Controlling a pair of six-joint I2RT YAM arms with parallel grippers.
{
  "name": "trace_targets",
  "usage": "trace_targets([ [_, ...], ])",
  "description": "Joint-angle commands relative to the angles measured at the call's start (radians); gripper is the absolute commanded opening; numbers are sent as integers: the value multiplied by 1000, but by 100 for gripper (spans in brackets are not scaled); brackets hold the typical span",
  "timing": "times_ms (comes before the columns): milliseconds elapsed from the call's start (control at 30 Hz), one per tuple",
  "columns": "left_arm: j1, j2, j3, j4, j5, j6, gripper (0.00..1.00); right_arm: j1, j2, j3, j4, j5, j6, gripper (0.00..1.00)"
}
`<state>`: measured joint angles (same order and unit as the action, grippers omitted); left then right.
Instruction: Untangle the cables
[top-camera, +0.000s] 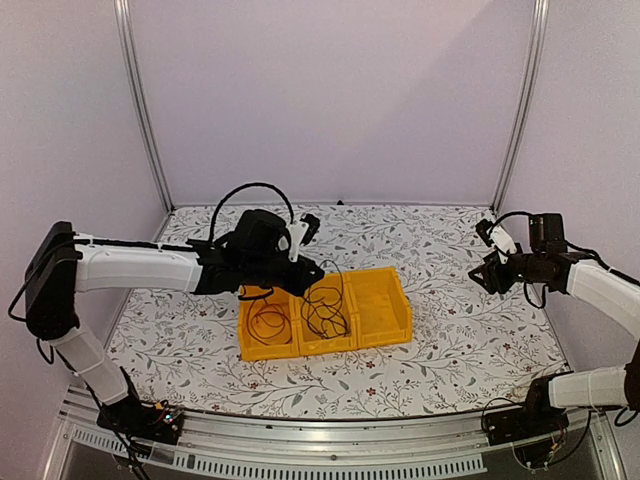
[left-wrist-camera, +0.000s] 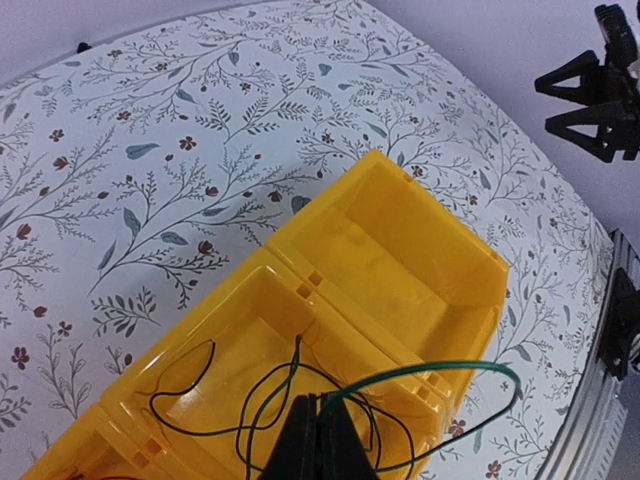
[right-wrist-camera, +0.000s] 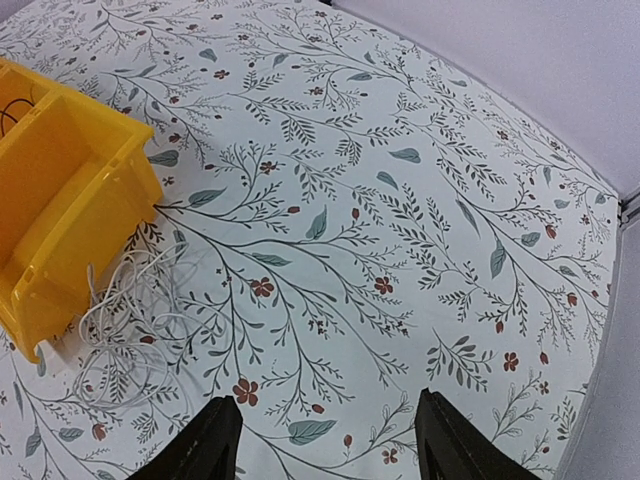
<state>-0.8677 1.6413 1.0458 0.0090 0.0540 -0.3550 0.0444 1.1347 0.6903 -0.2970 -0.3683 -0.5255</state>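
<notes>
One green cable (left-wrist-camera: 440, 369), pinched by left end effector (left-wrist-camera: 318, 405), arcs rightward; right end effector (right-wrist-camera: 328, 425) spread.

bin (top-camera: 385, 305) on table (top-camera: 450, 350) | cables (top-camera: 325, 312) in left, middle compartments (top-camera: 262, 345) | another cable (right-wrist-camera: 120, 340) beside bin

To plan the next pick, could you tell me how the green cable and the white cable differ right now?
The green cable is pinched by the shut left gripper; the white cable lies untouched. The green one arcs over the yellow bin; the white one sprawls on the table beside it. Both are thin, looping wires.
</notes>
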Motion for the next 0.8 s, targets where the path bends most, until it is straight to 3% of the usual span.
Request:
trace_targets([
  [0, 7, 31, -14, -26, -12, -48, 0, -4, 5, -8, 8, -8, -14, 64],
  [233, 7, 71, -3, -79, -132, -52, 0, -2, 12, -8, 1, -18, -19, 64],
  [367, 7, 115, 36, -87, -131, -36, 6, -2, 21, -5, -7, -24, -19, 64],
  [567, 7, 127, 78, -147, -145, -20, 25, -3, 22, -5, -10, -23, -22, 64],
  [767, 7, 37, 57, -164, -161, -8, 37, -3, 28, -5, -12, -29, -22, 64],
])
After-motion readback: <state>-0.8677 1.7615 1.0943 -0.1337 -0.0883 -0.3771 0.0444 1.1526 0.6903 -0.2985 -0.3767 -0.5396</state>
